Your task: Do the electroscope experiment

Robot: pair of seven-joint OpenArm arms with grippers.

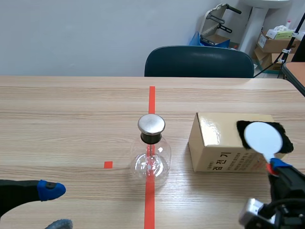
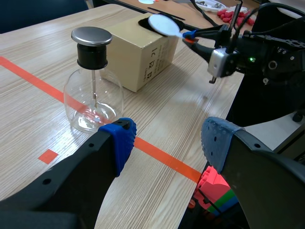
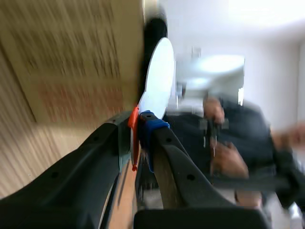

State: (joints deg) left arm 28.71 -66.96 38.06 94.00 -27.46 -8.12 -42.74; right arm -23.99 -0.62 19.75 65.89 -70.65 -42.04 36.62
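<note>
The electroscope point(image 1: 151, 153) (glass flask, metal cap) is set upright mid-table point(image 1: 71, 119) on the red tape line point(image 1: 152, 98). The left gripper point(image 2: 167, 143) is held spread well short of it. A white disc point(image 1: 262, 137) is pinched by the right gripper point(image 3: 139, 129) over the cardboard box point(image 1: 214, 143) beside the flask. A chair point(image 1: 199, 62) is seen beyond the far edge.

flask point(image 1: 150, 161): clear glass, brushed metal cap | box point(image 1: 224, 143): glossy cardboard | table point(image 1: 66, 124): matt wood grain

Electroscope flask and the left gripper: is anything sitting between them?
No. In the scene view only bare table, marked with a small orange-red tape square, separates the open left gripper from the electroscope flask.
</note>
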